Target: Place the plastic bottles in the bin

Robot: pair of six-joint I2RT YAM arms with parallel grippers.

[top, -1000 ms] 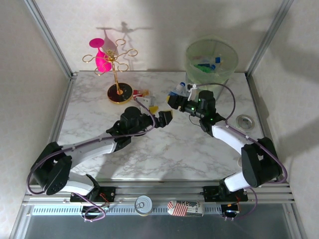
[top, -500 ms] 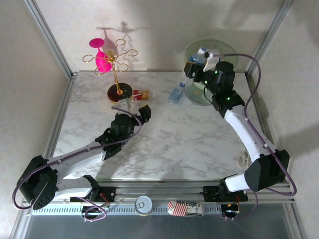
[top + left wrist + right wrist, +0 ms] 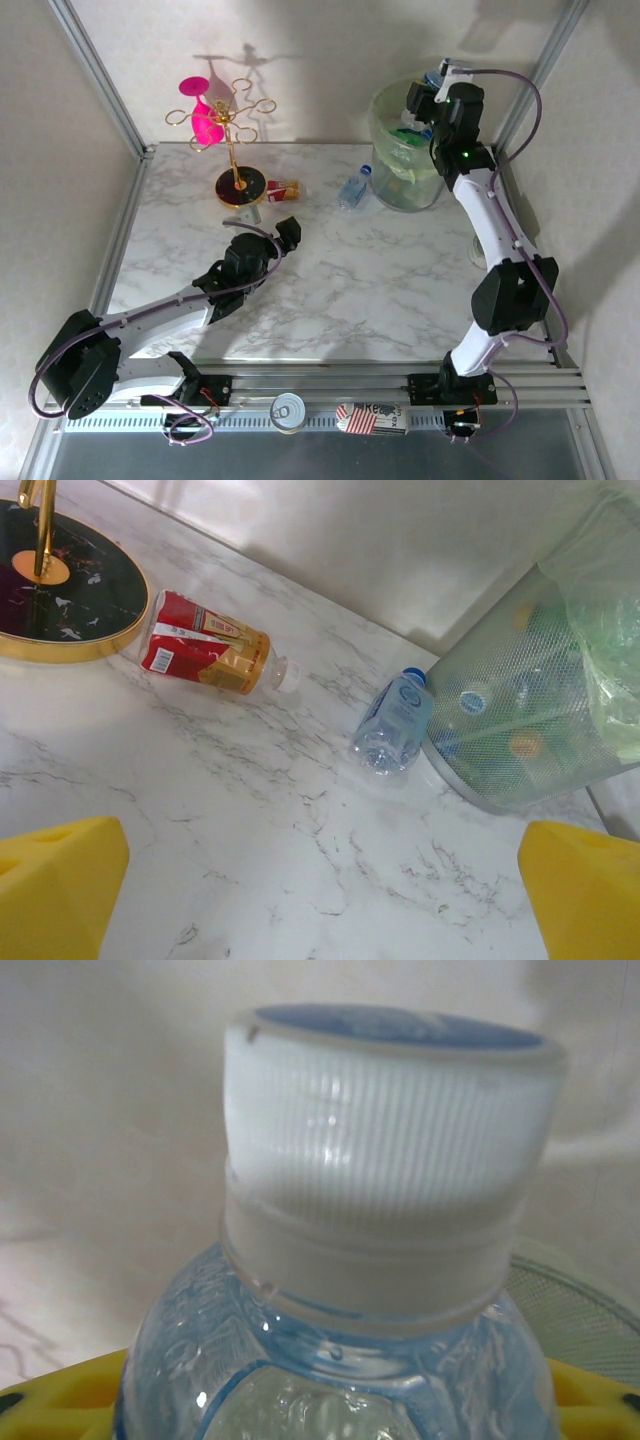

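Our right gripper [image 3: 432, 88] holds a clear blue-capped bottle [image 3: 380, 1210] over the green bin [image 3: 395, 188]. Ahead of our left gripper [image 3: 320, 900] lie a red-labelled bottle [image 3: 205, 650] and a blue-labelled bottle [image 3: 395, 720].

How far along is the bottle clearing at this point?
Done: several bottles sit inside the bin. In hand: the right tool grips a clear bottle above the bin, not yet released. Left: a red-label bottle by the stand and a blue-label bottle beside the bin lie on the table; the open left tool hovers near them.
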